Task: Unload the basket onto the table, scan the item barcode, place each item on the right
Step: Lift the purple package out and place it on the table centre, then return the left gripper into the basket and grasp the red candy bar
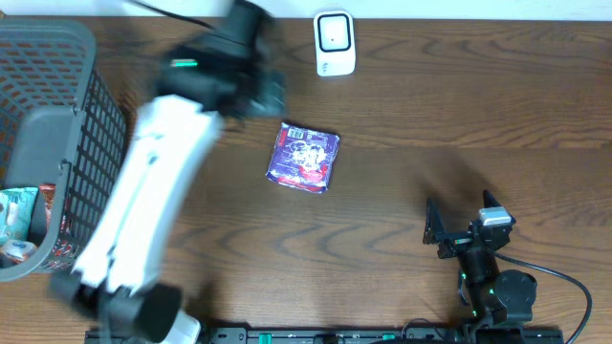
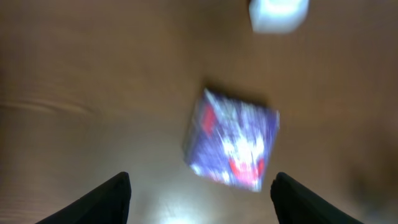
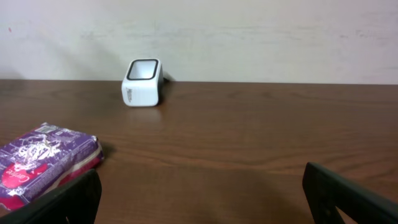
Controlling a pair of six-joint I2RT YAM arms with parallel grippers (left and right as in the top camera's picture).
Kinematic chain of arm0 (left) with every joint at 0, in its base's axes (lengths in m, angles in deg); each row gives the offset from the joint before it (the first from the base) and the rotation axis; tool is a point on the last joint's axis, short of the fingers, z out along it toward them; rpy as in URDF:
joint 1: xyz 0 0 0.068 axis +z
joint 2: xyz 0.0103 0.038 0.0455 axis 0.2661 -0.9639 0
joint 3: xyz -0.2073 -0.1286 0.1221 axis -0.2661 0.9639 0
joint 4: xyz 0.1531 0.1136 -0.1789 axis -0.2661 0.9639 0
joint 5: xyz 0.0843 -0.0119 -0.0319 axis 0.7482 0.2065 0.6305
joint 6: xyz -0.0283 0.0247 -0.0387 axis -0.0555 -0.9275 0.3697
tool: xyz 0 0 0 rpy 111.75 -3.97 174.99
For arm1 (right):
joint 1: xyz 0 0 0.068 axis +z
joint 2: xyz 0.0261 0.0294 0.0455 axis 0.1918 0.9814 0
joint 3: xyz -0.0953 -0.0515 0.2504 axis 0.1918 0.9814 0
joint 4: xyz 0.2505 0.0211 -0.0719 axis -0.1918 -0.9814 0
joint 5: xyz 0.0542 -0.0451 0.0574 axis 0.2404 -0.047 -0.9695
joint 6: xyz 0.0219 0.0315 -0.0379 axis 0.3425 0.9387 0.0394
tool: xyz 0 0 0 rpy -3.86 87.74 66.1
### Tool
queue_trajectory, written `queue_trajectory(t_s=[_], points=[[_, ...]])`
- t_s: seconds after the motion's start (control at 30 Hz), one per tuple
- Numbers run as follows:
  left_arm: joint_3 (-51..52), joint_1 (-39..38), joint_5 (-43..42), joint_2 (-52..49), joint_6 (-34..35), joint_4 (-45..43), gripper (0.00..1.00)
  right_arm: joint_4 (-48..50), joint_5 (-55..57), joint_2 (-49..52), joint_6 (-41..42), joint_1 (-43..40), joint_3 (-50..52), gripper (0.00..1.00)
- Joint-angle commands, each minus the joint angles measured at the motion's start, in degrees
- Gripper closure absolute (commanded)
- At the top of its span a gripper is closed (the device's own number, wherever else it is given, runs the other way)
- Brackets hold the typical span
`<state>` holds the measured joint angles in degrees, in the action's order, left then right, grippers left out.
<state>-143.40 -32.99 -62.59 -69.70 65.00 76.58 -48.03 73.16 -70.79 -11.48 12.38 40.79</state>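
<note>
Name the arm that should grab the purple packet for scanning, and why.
Left. The left gripper swings, open, high above the purple packet, which lies between its fingers in the wrist view. The right gripper, also open, sits far off to the side.

You will find nothing here that you can read. The flat purple foil packet (image 1: 304,158) in the middle of the desk (image 1: 382,258) carries white and red print, but it is too small and blurred to make out. The white box-shaped plastic scanner (image 3: 143,84) at the far edge has a small dark marking on its side, which is also illegible.
</note>
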Motion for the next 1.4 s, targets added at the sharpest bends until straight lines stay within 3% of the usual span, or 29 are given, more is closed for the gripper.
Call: queue_trajectory(t_s=[0.0, 0.2, 0.4, 1.37], points=[[-3.82, 9.99, 5.2, 7.87, -0.2, -1.14, 0.27, -0.17, 0.46, -0.09, 0.59, 0.22, 0.09, 0.01], [-3.61, 34.34, 12.24, 12.13, 1.36, -2.16, 0.27, -0.17, 0.46, -0.09, 0.59, 0.22, 0.09, 0.01], [-1.66, 45.94, 12.22, 9.7, 9.81, -0.04, 0.27, -0.17, 0.44, -0.09, 0.57, 0.22, 0.09, 0.01], [-0.68, 48.81, 12.39, 2.08, 9.73, -4.55, 0.26, -0.17, 0.46, -0.09, 0.57, 0.22, 0.09, 0.01]])
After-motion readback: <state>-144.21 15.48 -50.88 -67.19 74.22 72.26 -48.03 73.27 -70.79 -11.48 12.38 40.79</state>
